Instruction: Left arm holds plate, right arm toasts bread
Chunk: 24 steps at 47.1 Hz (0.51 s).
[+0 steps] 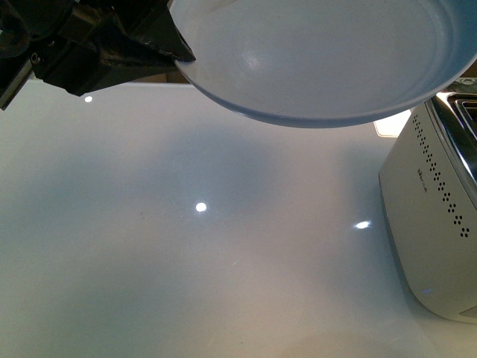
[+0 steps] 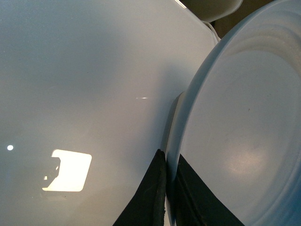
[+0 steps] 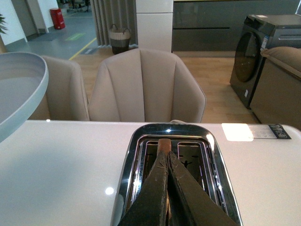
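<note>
Front view shows one white surface [image 1: 186,261], one toaster [image 1: 436,224] at its right, and one plate [image 1: 313,60] in the air, its rim clamped by the left gripper [image 1: 179,52]. The right gripper [image 3: 167,154] is closed on the one bread [image 3: 164,143] slice at the toaster's two slots; which slot, I cannot tell.

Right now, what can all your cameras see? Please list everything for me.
plate: one, pale blue-white, held up above the table by its rim.
toaster: one, white with a chrome top and two slots, on the table's right side.
bread: one slice, only a brown edge shows, at one toaster slot.
table: one, glossy white.
chairs: three, beige, behind the table.
washing machine: one, dark, on the floor at the back.
basket: one, pale, far back.
left fingers: black, pinching the plate's rim.
right fingers: dark, closed on the bread.
</note>
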{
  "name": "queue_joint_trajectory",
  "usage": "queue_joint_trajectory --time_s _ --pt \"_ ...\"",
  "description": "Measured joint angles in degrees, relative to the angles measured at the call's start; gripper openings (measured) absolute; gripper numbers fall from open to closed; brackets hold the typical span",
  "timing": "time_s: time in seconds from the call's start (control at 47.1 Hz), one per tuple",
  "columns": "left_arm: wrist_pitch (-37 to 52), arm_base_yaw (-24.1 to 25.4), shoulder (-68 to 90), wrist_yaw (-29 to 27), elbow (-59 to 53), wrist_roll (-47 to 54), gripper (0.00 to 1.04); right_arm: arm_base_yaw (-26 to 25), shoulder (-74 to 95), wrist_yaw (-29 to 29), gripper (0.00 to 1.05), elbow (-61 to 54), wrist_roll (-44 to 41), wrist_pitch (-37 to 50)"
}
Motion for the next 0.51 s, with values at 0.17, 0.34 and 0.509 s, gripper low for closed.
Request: queue_joint_trajectory --time_s 0.17,0.34,0.509 --pt "0.0 0.0 0.0 0.0 0.0 0.0 0.03 0.0 -2.1 0.1 0.02 -1.0 0.0 0.3" --pt "0.0 0.0 0.0 0.0 0.0 0.0 0.03 0.0 -5.3 0.0 0.02 -1.0 0.0 -2.7" --pt "0.0 0.0 0.0 0.0 0.0 0.0 0.03 0.1 -8.1 0.0 0.02 -1.0 0.0 -5.5"
